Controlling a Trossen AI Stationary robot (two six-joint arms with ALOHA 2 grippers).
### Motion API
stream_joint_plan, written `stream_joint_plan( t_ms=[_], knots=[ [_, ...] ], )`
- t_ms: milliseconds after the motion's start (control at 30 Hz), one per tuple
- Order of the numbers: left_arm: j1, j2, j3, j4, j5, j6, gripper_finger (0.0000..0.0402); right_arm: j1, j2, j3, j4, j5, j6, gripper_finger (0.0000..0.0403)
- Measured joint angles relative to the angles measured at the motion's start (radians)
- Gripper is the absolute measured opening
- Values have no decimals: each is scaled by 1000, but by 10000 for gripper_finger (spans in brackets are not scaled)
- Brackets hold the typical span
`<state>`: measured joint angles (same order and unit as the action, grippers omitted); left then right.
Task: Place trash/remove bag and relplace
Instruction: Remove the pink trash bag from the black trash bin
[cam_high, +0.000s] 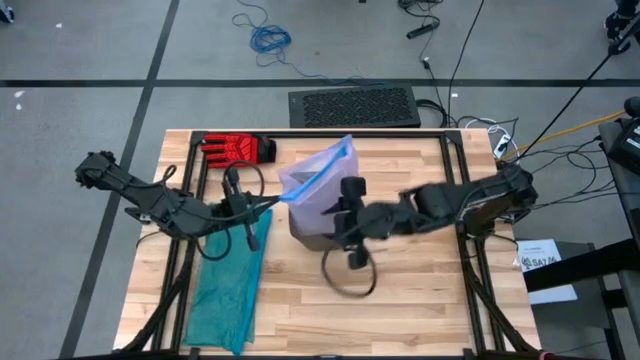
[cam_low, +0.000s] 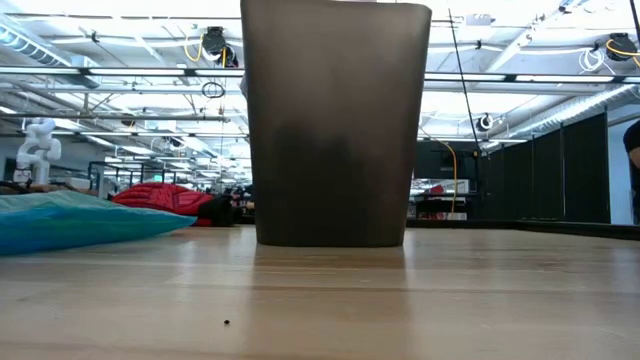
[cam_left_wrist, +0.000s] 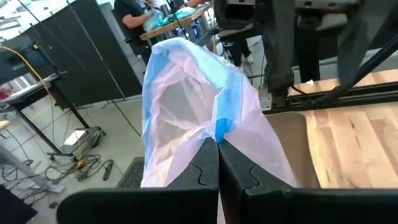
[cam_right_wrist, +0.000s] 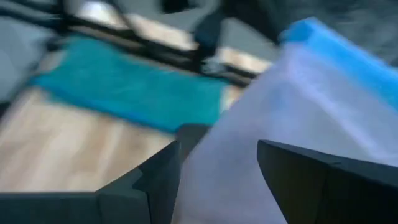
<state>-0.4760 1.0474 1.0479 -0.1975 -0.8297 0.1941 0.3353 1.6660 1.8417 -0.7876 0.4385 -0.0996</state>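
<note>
While the high view lays out the whole bench (cam_high: 400, 300) — one bag (cam_high: 318, 180) in one dark bin (cam_low: 335, 120), one red glove (cam_high: 238, 148), one teal bag (cam_high: 228, 285) — the left wrist view shows the left gripper (cam_left_wrist: 218, 144) pinched tight on the liner's blue drawstring edge. From the right wrist view alone, the right gripper (cam_right_wrist: 217, 163) stands with fingers spread, pale plastic between them, held by neither. At table height — bin, glove and teal bag, no arms.
</note>
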Motion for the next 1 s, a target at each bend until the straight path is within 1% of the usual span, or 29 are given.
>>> stream_joint_plan(
  t_ms=[100, 167, 200, 333, 467, 500, 567, 667, 767, 867, 933, 1000],
  knots=[
    [0, 0, 0, 4, 0, -6, 0, 58, 37, -42, 139, 256, 24, 206],
    [-1, 0, 0, 8, -1, -6, 0, 88, 70, -78, 256, 398, 44, 206],
    [-1, 0, 0, 8, -1, -6, 0, 99, 91, -92, 305, 447, 60, 206],
    [-1, 0, 0, 8, -6, -6, 0, 118, 175, -128, 457, 583, 129, 206],
    [-1, 0, -1, 9, -7, -6, 0, 116, 247, -129, 533, 795, 188, 206],
    [-1, 0, -1, 10, -8, -6, 0, 109, 259, -129, 548, 820, 205, 206],
    [-1, 0, -1, 10, -11, -6, 0, 87, 284, -129, 590, 830, 237, 206],
    [-1, 0, -1, 10, -13, -6, 0, 47, 318, -129, 661, 805, 253, 206],
    [-1, 0, -1, 9, -14, -5, 0, 15, 340, -129, 694, 761, 246, 206],
    [-1, 0, -1, 10, -14, -5, 0, -16, 346, -129, 703, 757, 212, 201],
    [-2, 0, -1, 10, -4, -6, 0, -35, 346, -133, 701, 759, 206, 177],
    [-8, 0, -1, 14, 19, -6, 0, -47, 346, -140, 701, 768, 173, 130]
  ],
)
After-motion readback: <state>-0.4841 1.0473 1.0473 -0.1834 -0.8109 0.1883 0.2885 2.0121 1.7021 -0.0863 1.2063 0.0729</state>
